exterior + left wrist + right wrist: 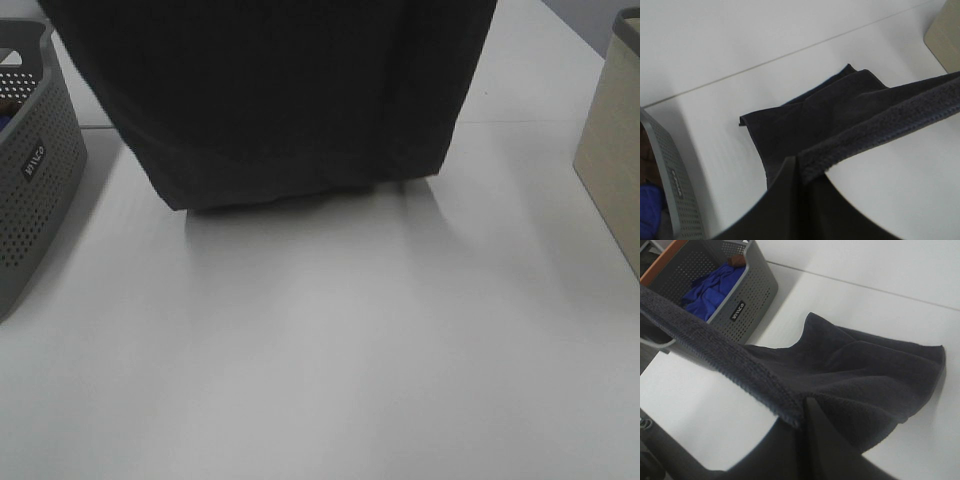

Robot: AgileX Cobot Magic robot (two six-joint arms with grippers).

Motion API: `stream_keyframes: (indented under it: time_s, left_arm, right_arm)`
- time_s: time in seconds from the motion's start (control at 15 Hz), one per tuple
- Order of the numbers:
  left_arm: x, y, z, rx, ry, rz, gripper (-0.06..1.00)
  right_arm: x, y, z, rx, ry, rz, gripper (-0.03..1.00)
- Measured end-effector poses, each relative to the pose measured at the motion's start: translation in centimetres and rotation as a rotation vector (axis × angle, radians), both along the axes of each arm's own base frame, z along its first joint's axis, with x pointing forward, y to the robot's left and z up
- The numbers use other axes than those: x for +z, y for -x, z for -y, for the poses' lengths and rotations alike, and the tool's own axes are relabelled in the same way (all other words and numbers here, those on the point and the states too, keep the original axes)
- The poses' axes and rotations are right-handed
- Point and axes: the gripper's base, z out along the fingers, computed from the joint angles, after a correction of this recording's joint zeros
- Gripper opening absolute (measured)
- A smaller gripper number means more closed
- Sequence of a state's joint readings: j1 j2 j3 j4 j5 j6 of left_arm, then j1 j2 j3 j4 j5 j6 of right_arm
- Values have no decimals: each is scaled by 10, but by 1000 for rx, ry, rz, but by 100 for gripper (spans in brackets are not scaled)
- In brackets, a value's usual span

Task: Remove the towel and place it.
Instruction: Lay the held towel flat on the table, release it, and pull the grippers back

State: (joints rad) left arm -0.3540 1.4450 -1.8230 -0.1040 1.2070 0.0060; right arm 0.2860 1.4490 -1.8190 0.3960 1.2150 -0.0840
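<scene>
**When the towel hangs between both grippers: lay-down stage**

As the towel (290, 90) is out of the grey perforated basket (35, 170), removal is judged complete and placing remains. The dark charcoal terry cloth hangs as a broad curtain over the middle of the table. Both wrist views show its lower part touching the surface and starting to bunch there.

1. Grip state. The left gripper (797, 172) is clamped on the hemmed upper edge at one end. The right gripper (804, 415) is clamped on the same edge at the other end. Neither gripper shows in the exterior high view.
2. Governing relation. The held edge spans from one gripper to the other, left to right across the workspace. The cloth slants from that edge forward and down to the table, ahead of both grippers. Neither arm is the nearer one, since each holds a corner. The next move likely calls for both arms to travel together and level, so that the cloth lies flat rather than heaps.
3. Surroundings. The white table (330, 350) is bare in front of the towel, and a thin seam (790, 52) crosses it. The basket stands at the left with a blue cloth (710, 290) inside. A beige container (610, 150) stands at the right edge, well apart from the towel.
</scene>
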Motion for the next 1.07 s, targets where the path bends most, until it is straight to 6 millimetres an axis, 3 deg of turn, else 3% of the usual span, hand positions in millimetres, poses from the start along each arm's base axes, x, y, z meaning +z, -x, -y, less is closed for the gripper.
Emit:
stream_keyframes:
  time_s: [0.13,0.2,0.27,0.53,1.07]
  left_arm:
    - [-11,27,-7,2,27,-48,0]
    - [-32,45,-10,-5,48,-117,0]
    - [-42,51,-11,-11,56,-149,0]
    - [-76,62,-10,-28,66,-264,0]
    - [-177,89,-4,-88,88,-635,0]
  right_arm:
    - [-11,23,4,12,-16,-49,1]
    - [-25,45,8,11,-31,-105,1]
    - [-34,53,10,5,-32,-138,1]
    - [-70,73,15,-17,-22,-255,1]
    - [-185,103,22,-49,61,-640,1]
